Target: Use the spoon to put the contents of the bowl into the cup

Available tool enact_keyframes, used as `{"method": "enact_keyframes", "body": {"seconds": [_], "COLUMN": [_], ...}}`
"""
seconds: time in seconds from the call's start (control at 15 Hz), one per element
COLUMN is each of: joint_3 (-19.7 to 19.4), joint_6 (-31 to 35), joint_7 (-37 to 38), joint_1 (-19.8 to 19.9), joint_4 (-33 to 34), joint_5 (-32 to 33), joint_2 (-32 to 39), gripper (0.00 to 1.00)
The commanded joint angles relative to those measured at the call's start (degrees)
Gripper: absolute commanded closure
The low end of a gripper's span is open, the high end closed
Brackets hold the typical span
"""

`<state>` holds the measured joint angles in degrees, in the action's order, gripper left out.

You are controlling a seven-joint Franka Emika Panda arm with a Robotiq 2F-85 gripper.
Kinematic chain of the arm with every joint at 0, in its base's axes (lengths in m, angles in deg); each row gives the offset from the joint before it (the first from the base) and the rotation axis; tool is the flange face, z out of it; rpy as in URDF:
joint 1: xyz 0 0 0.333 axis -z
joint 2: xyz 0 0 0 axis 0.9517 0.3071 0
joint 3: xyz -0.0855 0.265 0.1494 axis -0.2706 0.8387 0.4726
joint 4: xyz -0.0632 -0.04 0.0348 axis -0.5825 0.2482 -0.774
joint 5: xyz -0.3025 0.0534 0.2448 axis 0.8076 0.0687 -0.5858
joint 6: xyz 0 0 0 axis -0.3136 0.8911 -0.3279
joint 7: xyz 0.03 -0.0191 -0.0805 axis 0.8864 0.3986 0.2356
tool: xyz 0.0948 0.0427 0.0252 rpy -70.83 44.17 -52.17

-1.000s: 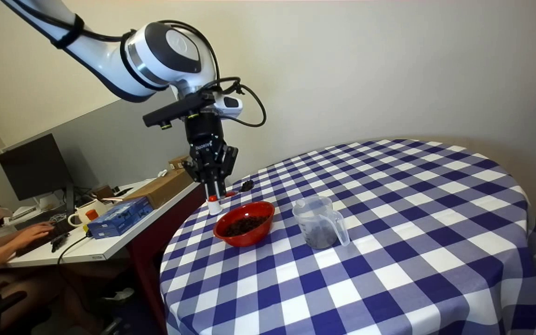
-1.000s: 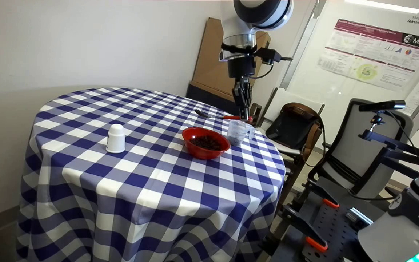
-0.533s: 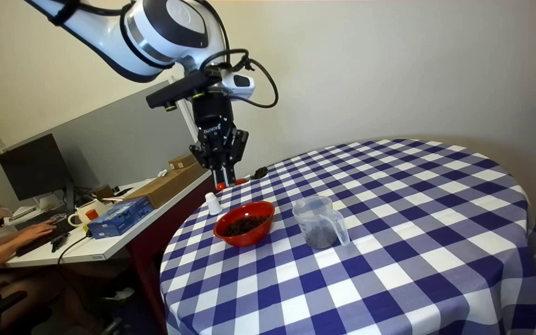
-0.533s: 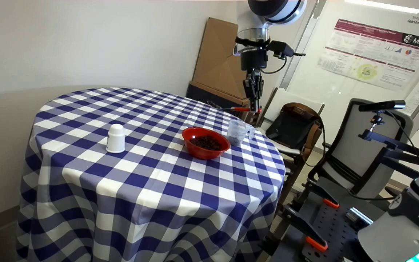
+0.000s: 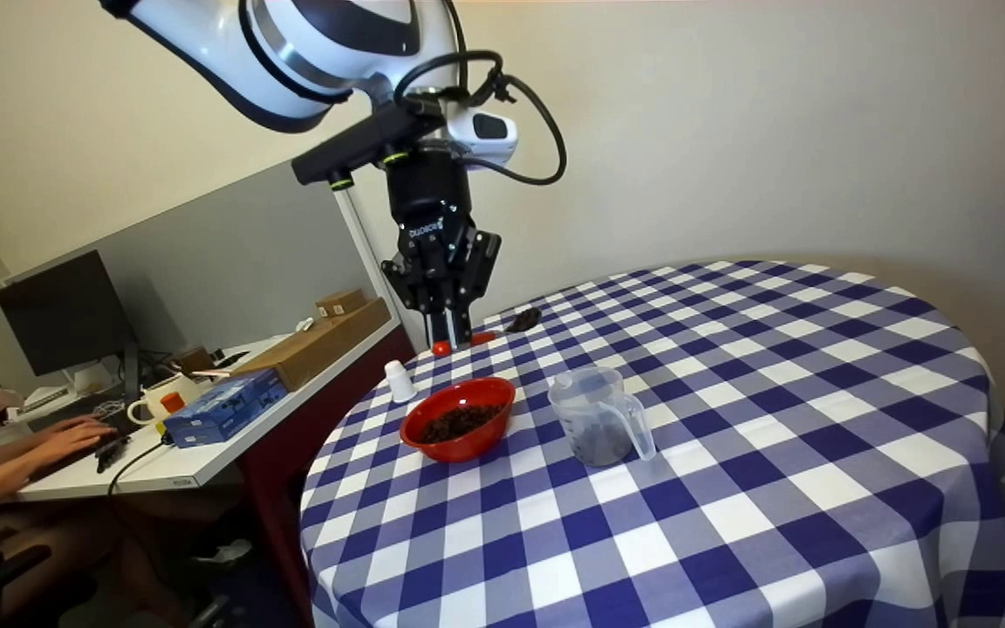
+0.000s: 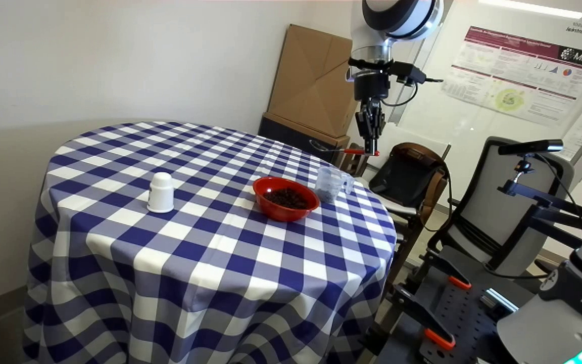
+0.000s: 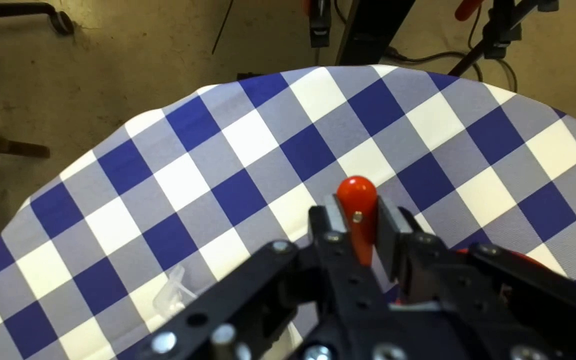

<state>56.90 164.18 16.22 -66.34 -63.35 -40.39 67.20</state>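
While the gripper pinches the spoon by its red handle over the table, dark bits top its head; in an exterior view the bowl, holding more, sits toward the table's left edge, the clear cup near its right.

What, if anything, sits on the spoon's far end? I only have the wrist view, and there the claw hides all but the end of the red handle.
Observer: In an exterior view, the spoon carries a dark heap on its head.
Operator: Good. Would there be more to scoop after this load? I can't see down past the claw.
Observer: Yes: in both exterior views, the red bowl has dark bits lying in it.
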Motion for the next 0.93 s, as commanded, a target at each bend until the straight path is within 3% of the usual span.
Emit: {"method": "enact_keyframes", "body": {"seconds": [0.0,0.87], "joint_3": [-1.29,-2.34], "joint_6": [-0.26,0.34], "joint_7": [-0.21,1.31], "joint_1": [0.9,1.4], "joint_4": [-0.81,-2.69], "joint_5": [0.51,4.61], "joint_2": [-1.06,-0.82], "gripper": [0.91,0.91]}}
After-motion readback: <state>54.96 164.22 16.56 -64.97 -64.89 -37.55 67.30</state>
